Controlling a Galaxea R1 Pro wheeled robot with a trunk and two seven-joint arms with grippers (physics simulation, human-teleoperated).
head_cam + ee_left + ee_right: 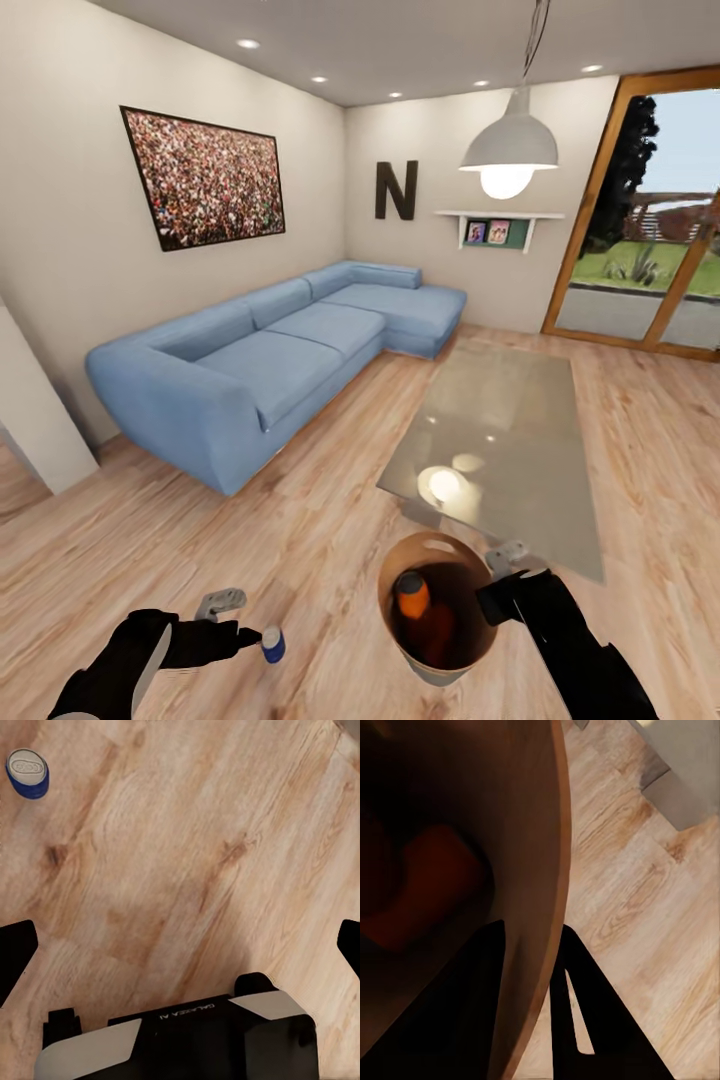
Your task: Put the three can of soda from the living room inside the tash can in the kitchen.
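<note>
Soda is the matter here: in the head view the dark blue can (273, 643) stands upright on the wood floor (330, 520), long axis vertical, just beyond the tips of the left gripper (248, 634), which is far nearer to it than the right. The right gripper (500, 592) clamps the rim of the trash can (436, 610), held near the glass table (500, 440); an orange can (411, 594) lies inside against the copper-brown wall. The blue sofa (270, 360) sits well behind.

From the left wrist camera, the blue can (28, 772) shows its silvery top end, confirming it is upright. It sits off to one side of the gripper's line, outside the wide-spread fingers (15, 952), with nothing between them but floor. The approach probably needs a sideways shift first.

The right wrist camera shows what the head view leaves unclear: one finger (472, 1020) inside the bin wall (536, 870), the other outside, pinching it, and a dim orange shape (431, 892) within.
</note>
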